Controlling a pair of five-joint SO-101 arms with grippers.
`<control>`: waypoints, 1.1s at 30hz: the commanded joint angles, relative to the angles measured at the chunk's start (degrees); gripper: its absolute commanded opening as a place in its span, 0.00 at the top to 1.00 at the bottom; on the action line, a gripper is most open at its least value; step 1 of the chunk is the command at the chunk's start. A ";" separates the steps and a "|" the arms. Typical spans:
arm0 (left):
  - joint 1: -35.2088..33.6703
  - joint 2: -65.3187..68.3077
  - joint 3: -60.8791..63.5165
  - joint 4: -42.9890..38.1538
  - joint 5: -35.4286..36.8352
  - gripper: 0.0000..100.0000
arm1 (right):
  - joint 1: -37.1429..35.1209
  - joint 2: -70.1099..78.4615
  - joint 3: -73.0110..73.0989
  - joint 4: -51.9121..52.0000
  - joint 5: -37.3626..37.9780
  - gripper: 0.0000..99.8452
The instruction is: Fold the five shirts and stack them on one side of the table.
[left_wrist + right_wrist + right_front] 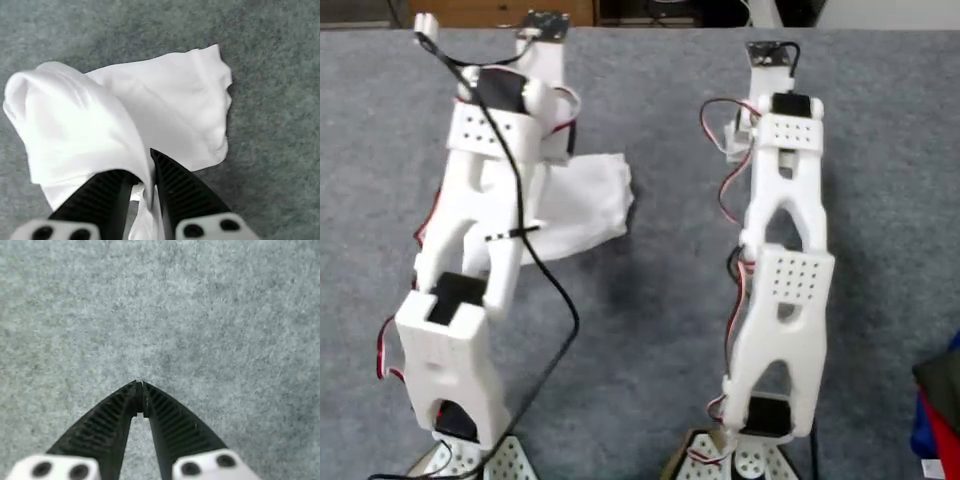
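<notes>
White shirt (175, 110) lies crumpled, one fold pinched by the left pincer (144, 170), right pincer (140, 386) pressed together.

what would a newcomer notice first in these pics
The crumpled white shirt on the left half of the grey table, with a fold pinched in the left gripper. After that, the right gripper, shut over the table, and a dark, red and blue pile of cloth at the high view's right edge.
</notes>
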 commanded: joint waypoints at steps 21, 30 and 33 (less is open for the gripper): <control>8.09 18.07 -16.09 -2.37 8.09 0.98 | 1.63 -0.31 -0.84 -0.79 -0.18 0.99; 7.82 19.30 -20.13 -2.20 12.66 0.91 | 1.36 -0.31 -0.66 -0.62 2.29 0.99; 6.86 18.77 -20.22 -1.14 16.44 0.77 | 1.10 -0.22 -0.66 -0.53 2.55 0.99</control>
